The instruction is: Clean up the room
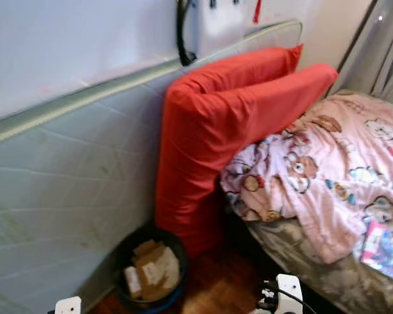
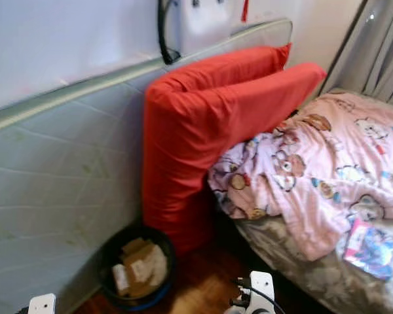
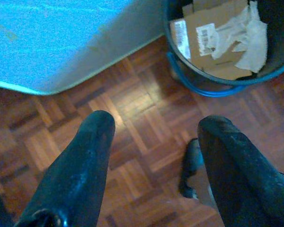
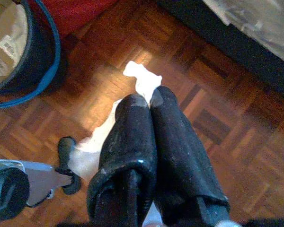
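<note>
Head camera, both eyes: a dark waste bin (image 1: 150, 271) with a blue band stood on the parquet floor (image 1: 216, 288). It held flattened cardboard (image 1: 154, 261) and some paper. Behind the bin, a grey mattress (image 1: 65, 190) leaned on edge against the wall. A large red cushion (image 1: 216, 131) stood just beside the bin, propped against the mattress and rising above the bed (image 1: 314, 261). A pink bear-print blanket (image 1: 327, 170) lay on the bed, touching the cushion, and a small colourful packet (image 1: 383, 248) lay on the blanket's far side from the bin. White parts of the robot's arms showed at the frame's lower edge, either side of the bin.

Left wrist camera: left gripper (image 3: 154, 142) hung above the floor near the bin, fingers (image 3: 85, 161) spread apart, nothing between them. The bin's blue rim (image 3: 203, 87) and the cardboard inside were in view, as was the mattress edge.

Right wrist camera: right gripper (image 4: 149, 101) hung above the floor, near the bin, fingers pressed together on a white crumpled tissue (image 4: 142, 78). The tissue stuck out past the fingertips and trailed back under them.
</note>
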Available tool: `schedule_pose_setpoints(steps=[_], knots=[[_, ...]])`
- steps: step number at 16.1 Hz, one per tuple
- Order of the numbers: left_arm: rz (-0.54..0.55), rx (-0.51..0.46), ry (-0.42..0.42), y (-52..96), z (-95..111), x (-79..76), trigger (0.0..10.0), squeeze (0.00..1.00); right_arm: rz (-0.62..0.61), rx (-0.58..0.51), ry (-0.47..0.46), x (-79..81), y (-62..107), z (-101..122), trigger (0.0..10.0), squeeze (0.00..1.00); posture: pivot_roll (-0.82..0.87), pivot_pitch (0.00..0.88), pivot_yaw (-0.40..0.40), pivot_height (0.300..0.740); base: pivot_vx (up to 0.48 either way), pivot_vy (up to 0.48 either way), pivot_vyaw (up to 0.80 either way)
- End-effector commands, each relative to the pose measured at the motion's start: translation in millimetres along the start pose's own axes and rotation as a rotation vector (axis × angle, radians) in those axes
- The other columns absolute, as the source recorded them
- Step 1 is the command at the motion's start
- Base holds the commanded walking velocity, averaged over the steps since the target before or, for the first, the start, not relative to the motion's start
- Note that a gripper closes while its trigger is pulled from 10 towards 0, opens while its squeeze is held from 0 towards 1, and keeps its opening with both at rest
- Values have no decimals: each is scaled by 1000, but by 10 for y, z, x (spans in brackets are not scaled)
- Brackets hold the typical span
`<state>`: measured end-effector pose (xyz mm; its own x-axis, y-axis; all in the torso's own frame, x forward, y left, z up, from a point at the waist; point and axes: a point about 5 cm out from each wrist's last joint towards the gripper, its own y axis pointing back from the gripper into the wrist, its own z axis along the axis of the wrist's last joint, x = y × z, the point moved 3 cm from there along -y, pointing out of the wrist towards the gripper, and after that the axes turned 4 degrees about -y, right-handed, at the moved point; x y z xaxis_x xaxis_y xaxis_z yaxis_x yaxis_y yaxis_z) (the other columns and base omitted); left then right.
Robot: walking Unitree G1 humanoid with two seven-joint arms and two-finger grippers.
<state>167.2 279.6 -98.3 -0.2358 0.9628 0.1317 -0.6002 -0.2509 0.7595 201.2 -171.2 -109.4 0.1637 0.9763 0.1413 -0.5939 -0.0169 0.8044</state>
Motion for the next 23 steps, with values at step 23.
schedule_pose_setpoints(steps=[23], knots=[[-24,23,3,13,-99,-138,10000,0,-35,3,13,-122,20,-17,10000,0,82,0,-12,740,0,42,607]])
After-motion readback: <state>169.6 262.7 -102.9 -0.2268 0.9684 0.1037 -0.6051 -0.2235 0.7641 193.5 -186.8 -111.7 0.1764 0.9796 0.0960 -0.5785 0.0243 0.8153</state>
